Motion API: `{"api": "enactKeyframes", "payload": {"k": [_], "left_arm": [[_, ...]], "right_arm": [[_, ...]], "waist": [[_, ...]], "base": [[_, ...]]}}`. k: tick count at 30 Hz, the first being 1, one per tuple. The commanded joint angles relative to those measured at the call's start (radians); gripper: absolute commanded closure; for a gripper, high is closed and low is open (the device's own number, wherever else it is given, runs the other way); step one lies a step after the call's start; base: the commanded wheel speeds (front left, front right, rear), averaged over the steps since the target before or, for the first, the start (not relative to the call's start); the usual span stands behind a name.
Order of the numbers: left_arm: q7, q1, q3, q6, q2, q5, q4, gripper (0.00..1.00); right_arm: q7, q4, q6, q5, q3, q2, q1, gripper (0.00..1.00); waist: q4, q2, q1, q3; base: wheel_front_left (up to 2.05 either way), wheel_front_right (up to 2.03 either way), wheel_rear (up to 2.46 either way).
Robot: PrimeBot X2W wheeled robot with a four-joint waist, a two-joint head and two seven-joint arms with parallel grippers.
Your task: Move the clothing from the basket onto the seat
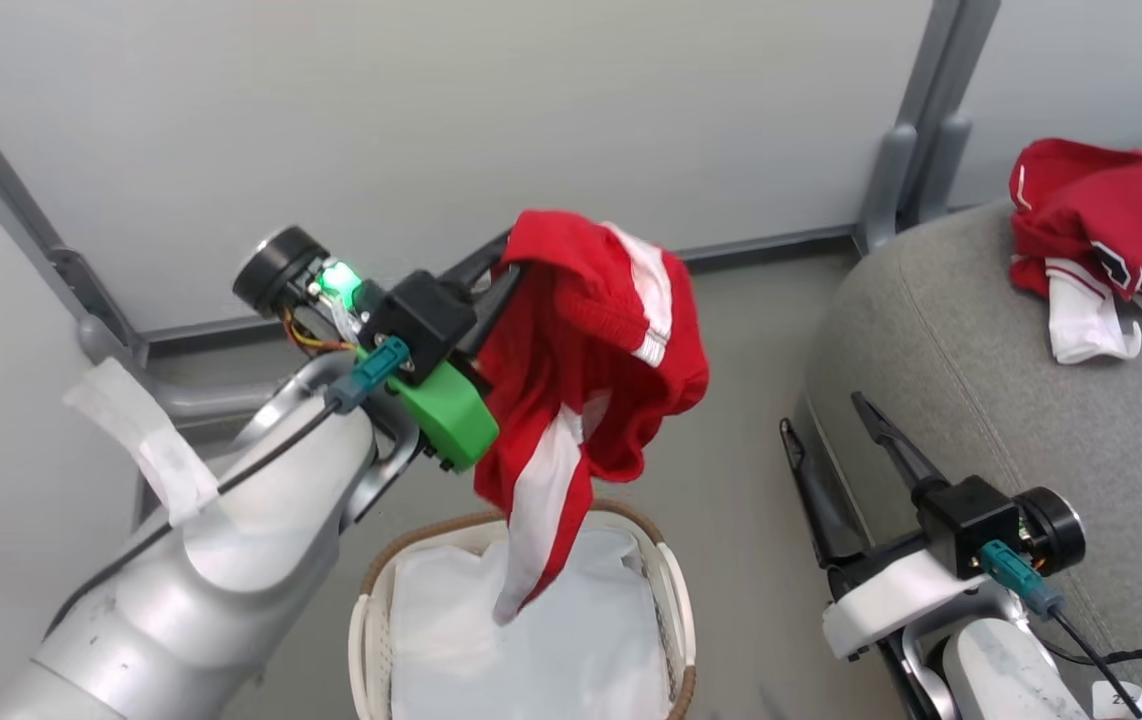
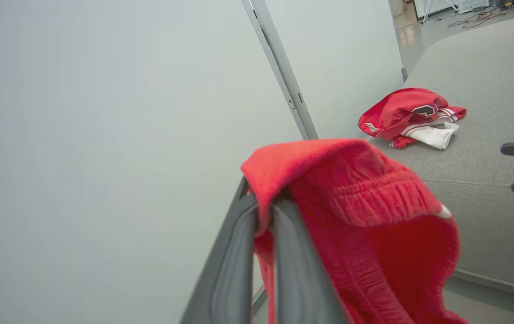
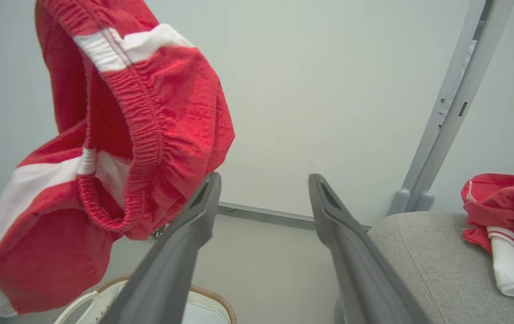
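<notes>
Two red garments are counted: one garment is clamped by the closed left gripper above the single basket; the second garment is laid far right on the seat. The right gripper is held spread, empty.

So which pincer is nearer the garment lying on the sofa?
Right: right pincer, open, at the sofa edge near the garment; left pincer grips another garment over the basket.
</notes>
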Motion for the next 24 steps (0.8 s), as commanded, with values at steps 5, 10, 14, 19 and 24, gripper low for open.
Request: {"api": "enactKeyframes", "payload": {"k": [5, 10, 14, 19, 24], "left_arm": [[0.016, -0.073, 0.011, -0.002, -0.004, -0.014, -0.012, 1.0], [0.028, -0.115, 0.011, -0.002, -0.031, -0.027, -0.003, 1.0], [0.035, -0.144, 0.0, -0.002, -0.062, -0.031, 0.019, 1.0], [0.04, -0.167, -0.027, -0.002, -0.098, -0.043, 0.048, 1.0], [0.034, -0.172, -0.064, -0.002, -0.123, -0.052, 0.047, 1.0]], "right_arm": [[-0.002, -0.002, -0.001, 0.027, 0.053, -0.003, -0.028, 0.0], [-0.002, 0.019, -0.001, 0.066, 0.113, -0.003, -0.072, 0.0], [-0.002, 0.049, -0.001, 0.114, 0.177, -0.003, -0.129, 0.0], [-0.002, 0.053, -0.001, 0.163, 0.242, -0.004, -0.179, 0.0], [-0.002, 0.061, -0.001, 0.169, 0.226, -0.004, -0.201, 0.0]], "waist": [[0.051, 0.0, 0.0002, -0.054], [0.057, 0.0, 0.0002, -0.056], [0.065, 0.0, 0.0002, -0.054], [0.08, 0.0, 0.0002, -0.051], [0.092, 0.0, 0.0002, -0.05]], "base": [[0.0, 0.0, 0.0], [0.0, 0.0, 0.0], [0.0, 0.0, 0.0], [0.0, 0.0, 0.0], [0.0, 0.0, 0.0]]}}
